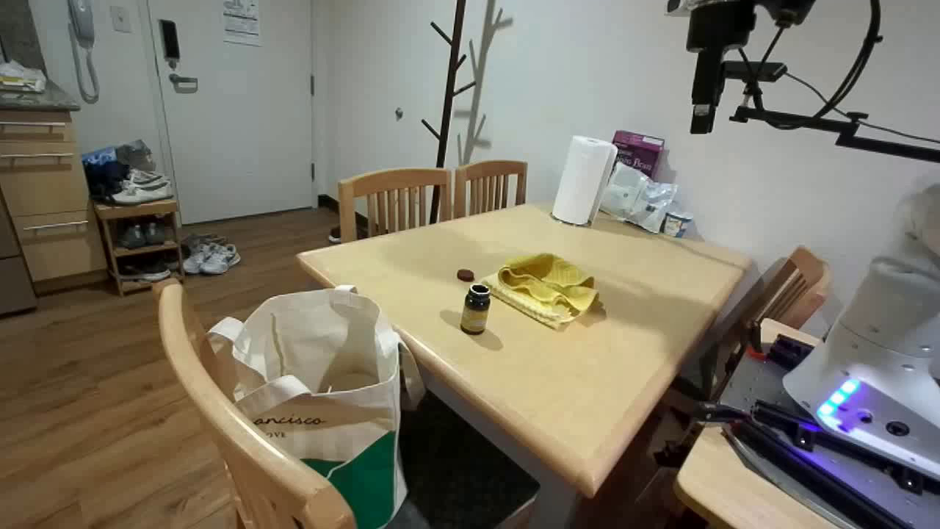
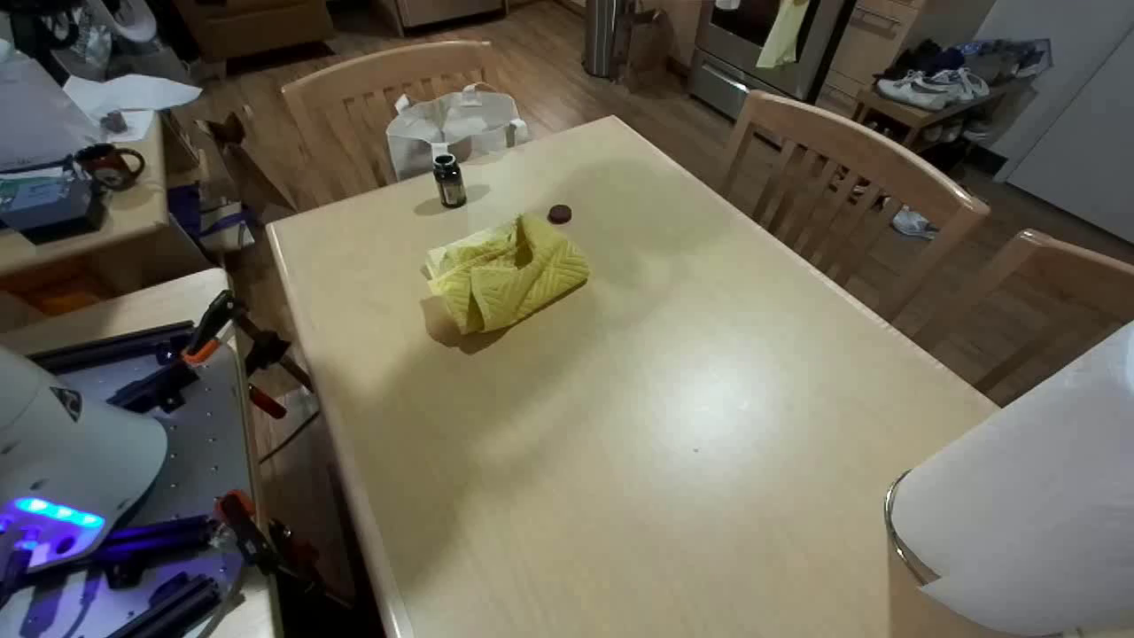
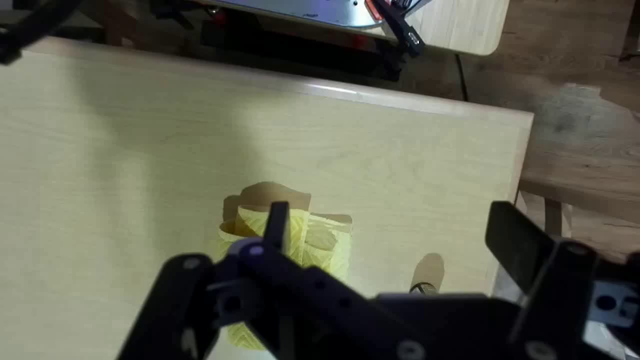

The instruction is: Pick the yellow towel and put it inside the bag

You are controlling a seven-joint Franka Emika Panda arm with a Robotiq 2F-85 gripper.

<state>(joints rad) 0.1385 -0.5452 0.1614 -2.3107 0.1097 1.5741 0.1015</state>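
gripper [image 3: 390, 222] up high, jaws spread wide, no hold on anything. yellow towel [image 1: 551, 283] is well below, crumpled on the table [image 1: 587, 389], pale flat layer under standing folds. should handle light, soft, floppy, nothing to break; quilted texture probably means little slip. best hold looks like a raised fold near the middle, pinched from above, deep enough to catch several layers; flat edge likely too thin to get cleanly. will probably droop once lifted, so bottle [image 1: 476, 312] and cap [image 1: 465, 275], both near it, could get knocked. bag [image 1: 360, 422] is on the chair [image 1: 224, 419] past the table edge, mouth up, seems soft-sided, so a trailing towel end may snag its rim.
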